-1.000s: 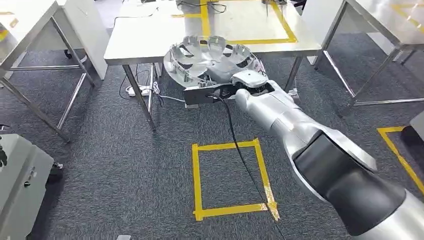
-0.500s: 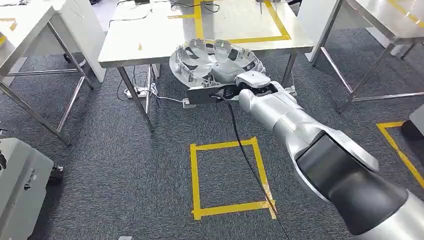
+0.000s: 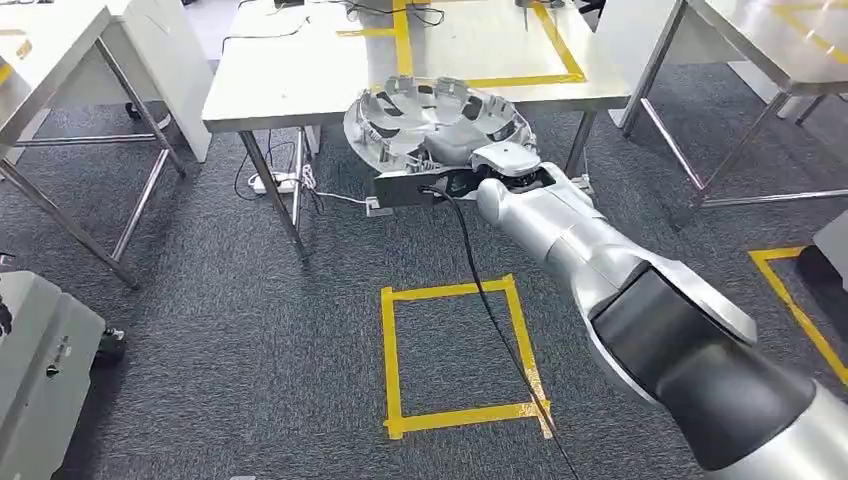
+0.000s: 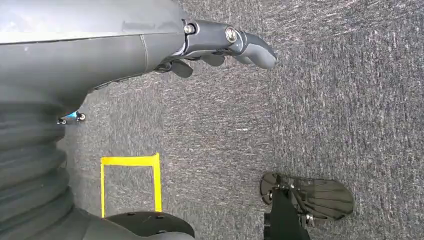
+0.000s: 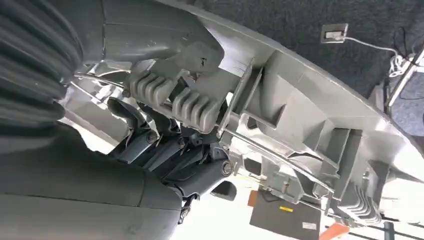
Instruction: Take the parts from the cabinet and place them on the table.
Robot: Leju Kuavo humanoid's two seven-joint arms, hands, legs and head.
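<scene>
- I stand on dark grey carpet (image 3: 250, 330) with a square of yellow tape (image 3: 455, 355) marked on it just ahead of me, steel-legged benches beyond, and a grey cabinet (image 3: 40, 360) at my lower left.
- My left hand (image 4: 220, 42) hangs over the carpet with nothing in it, fingers loosely apart.
- My right arm (image 3: 600, 260) reaches forward, and my right hand (image 3: 470, 180) has hold of the part (image 3: 435, 115): a broad, shallow, silver-grey moulded shell with cut-outs and ribs.
- In the right wrist view my fingers (image 5: 170, 150) are curled up into the shell's ribbed underside (image 5: 310, 125), thumb pressing a ridged tab, so the grip sits at one edge rather than the middle.
- The part is carried at the front edge of the bench (image 3: 300, 80), partly over its top and partly over the carpet; I cannot tell whether it rests on the bench yet.
- I judge it stiff and fairly light for its width, but awkward: held by one rim it will want to tip, and thin ribs and clips could crack if knocked on the bench edge.
- The smooth plastic may slip, so the ribs are the best hold.
- A small yellow label (image 5: 286, 209) appears behind the shell; its writing is too small to read.
</scene>
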